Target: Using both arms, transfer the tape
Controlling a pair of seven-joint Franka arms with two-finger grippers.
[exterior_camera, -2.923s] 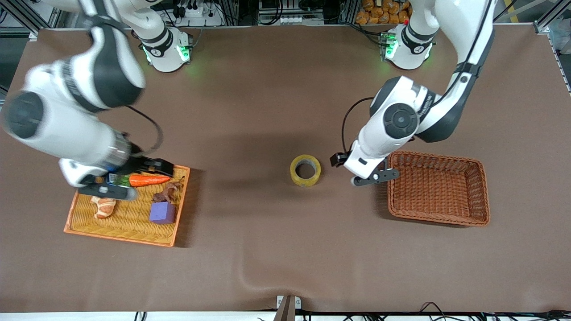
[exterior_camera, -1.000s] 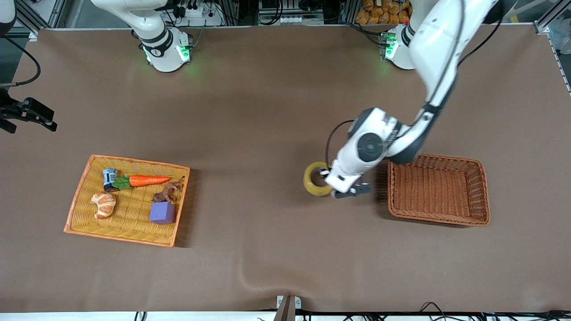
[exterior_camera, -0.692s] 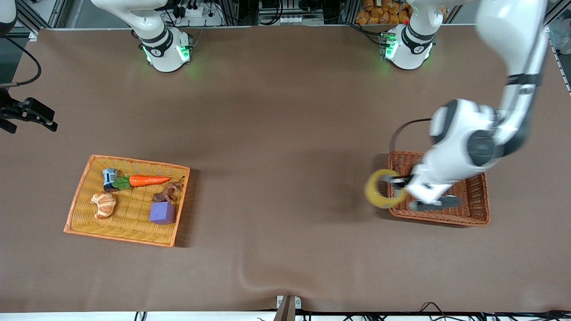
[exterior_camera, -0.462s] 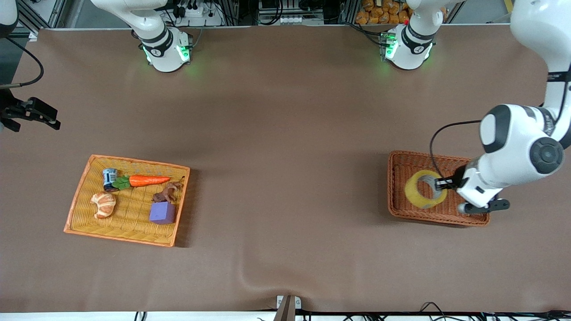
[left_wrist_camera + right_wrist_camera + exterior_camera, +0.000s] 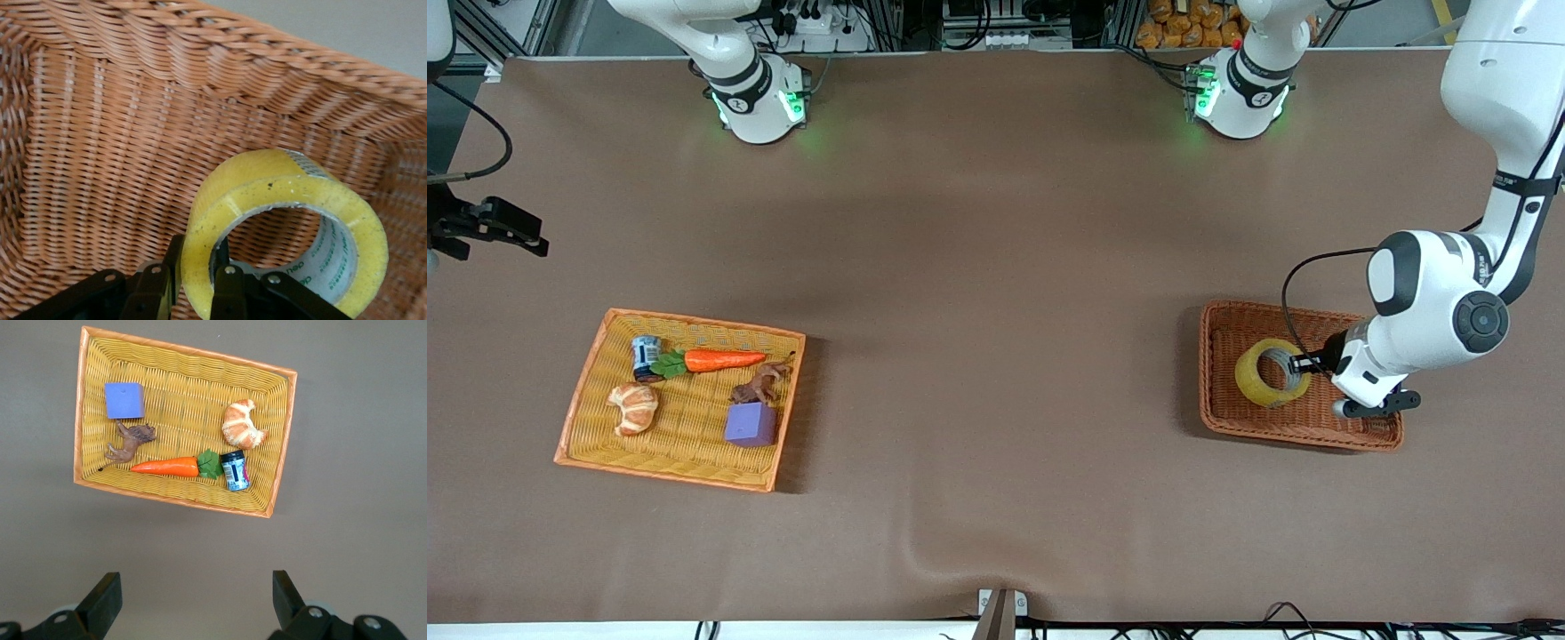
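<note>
The tape (image 5: 1270, 372), a ring-shaped roll of translucent yellowish packing tape with a grey-white core, now hangs low inside the brown wicker basket (image 5: 1360, 439) at the left arm's end of the table, having been carried there from the bare cloth at mid-table within the last few seconds. The left gripper (image 5: 192, 283) is still pinching the roll's wall, one finger inside the core and one outside. That leaves only the release, by my reading. The right gripper (image 5: 193, 597) waits with fingers spread, high over the table near the flat yellow wicker tray (image 5: 285, 440) of toys.
</note>
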